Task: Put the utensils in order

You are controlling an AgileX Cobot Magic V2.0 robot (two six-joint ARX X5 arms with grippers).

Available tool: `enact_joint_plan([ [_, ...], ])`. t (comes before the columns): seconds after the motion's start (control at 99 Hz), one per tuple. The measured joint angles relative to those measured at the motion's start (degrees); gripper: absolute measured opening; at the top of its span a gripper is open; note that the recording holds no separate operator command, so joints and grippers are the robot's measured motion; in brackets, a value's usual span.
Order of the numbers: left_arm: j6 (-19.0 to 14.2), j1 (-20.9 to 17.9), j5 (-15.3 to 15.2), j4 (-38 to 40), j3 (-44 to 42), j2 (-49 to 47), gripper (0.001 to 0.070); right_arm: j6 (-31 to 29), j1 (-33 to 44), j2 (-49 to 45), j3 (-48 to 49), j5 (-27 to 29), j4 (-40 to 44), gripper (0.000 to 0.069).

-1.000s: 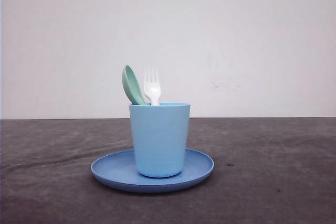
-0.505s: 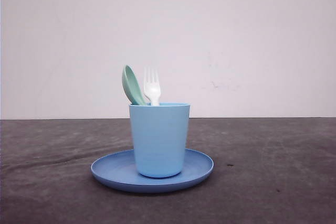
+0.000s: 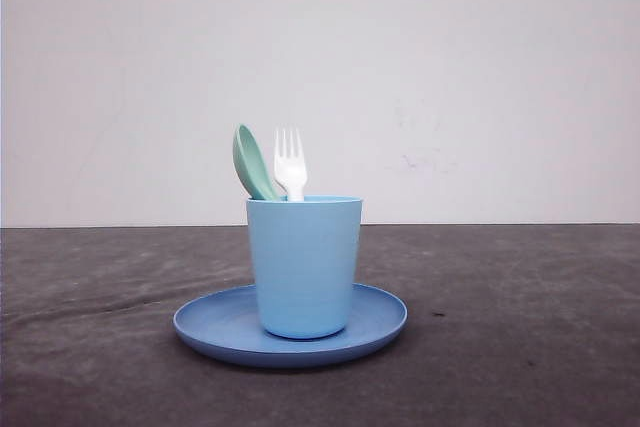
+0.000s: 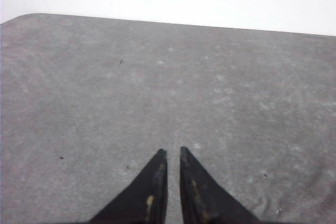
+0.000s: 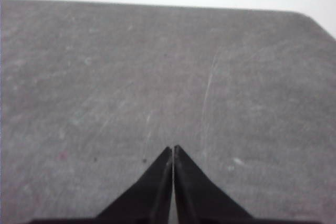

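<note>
Grey, scuffed tabletop (image 3: 520,347) carries all items; no brand, label or legible writing is seen on any of them.

Left gripper (image 4: 170,153): seen in its wrist view, black tapered fingers (image 4: 152,187) pointing out over bare tabletop, tips above the surface and holding nothing. The jaws stand almost together, with only a thin slit between them.

Right gripper (image 5: 173,149): seen in its wrist view, posed likewise over bare tabletop. Its jaws are together, tips meeting, nothing between them.

Front view, nearest first: a round blue plate (image 3: 215,330) lies flat on the tabletop near the middle. A light blue tumbler cup (image 3: 303,267) stands upright on the plate, roughly at its centre.

Contents of the cup: a pale mint-green plastic spoon (image 3: 251,164) and a small white plastic fork (image 3: 289,162), both handle-down, heads rising above the rim. The spoon leans toward the left, its oval bowl uppermost. The fork stands close to upright just beside it on the right, four tines up. Whether the two touch cannot be told.

Behind the tabletop is a plain white wall (image 3: 480,67).
</note>
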State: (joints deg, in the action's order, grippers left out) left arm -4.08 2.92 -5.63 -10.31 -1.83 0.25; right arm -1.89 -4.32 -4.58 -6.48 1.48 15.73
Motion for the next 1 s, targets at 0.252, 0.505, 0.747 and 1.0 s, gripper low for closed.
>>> enact_joint_plan([
  [0.252, 0.00, 0.00, 0.00, 0.00, 0.00, 0.00, 0.0017, -0.07, 0.00, 4.26, 4.09, -0.04, -2.05, 0.0003],
  [0.505, 0.00, 0.00, 0.00, 0.00, 0.00, 0.02, 0.0017, -0.04, 0.68, 4.28, 5.31, 0.04, -5.40, 0.0002],
  [0.747, 0.00, 0.00, 0.00, 0.00, 0.00, 0.02, 0.0017, -0.04, 0.74, 4.28, 5.51, 0.04, -6.08, 0.0002],
  [1.0, 0.00, 0.00, 0.00, 0.00, 0.00, 0.02, 0.0017, -0.04, 0.74, 4.28, 5.51, 0.04, -6.08, 0.0002],
])
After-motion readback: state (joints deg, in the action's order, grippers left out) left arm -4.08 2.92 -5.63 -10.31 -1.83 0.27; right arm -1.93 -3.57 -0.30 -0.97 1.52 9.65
